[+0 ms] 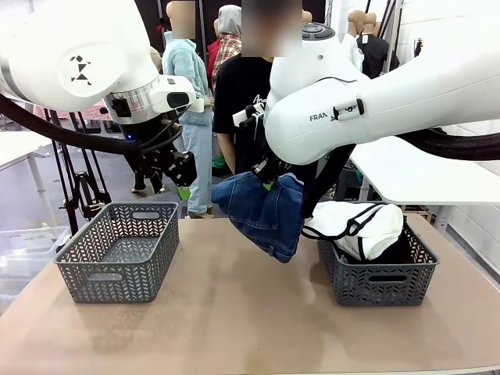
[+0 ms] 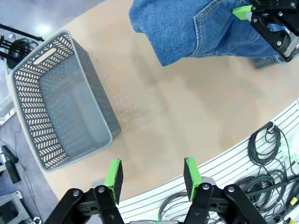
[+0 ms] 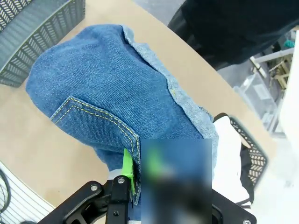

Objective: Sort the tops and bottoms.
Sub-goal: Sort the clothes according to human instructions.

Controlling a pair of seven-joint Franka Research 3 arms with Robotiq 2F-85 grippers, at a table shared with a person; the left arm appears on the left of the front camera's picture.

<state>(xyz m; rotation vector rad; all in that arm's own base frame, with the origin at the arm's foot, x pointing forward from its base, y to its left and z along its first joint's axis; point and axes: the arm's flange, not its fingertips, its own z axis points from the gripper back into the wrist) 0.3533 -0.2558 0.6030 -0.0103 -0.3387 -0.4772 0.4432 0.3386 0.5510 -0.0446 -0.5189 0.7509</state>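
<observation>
Blue denim garment with yellow stitching hangs clamped in the right gripper; left gripper apart; white top over black top in three-o'clock basket; nine-o'clock basket bare

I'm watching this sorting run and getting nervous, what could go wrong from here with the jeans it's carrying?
The right gripper pinches only an edge of the bunched blue denim garment, so it may slip out. The hanging denim could drag across the tan table or snag the rim of the empty grey plastic basket. The open left gripper hovers nearby, so the arms might collide.
</observation>
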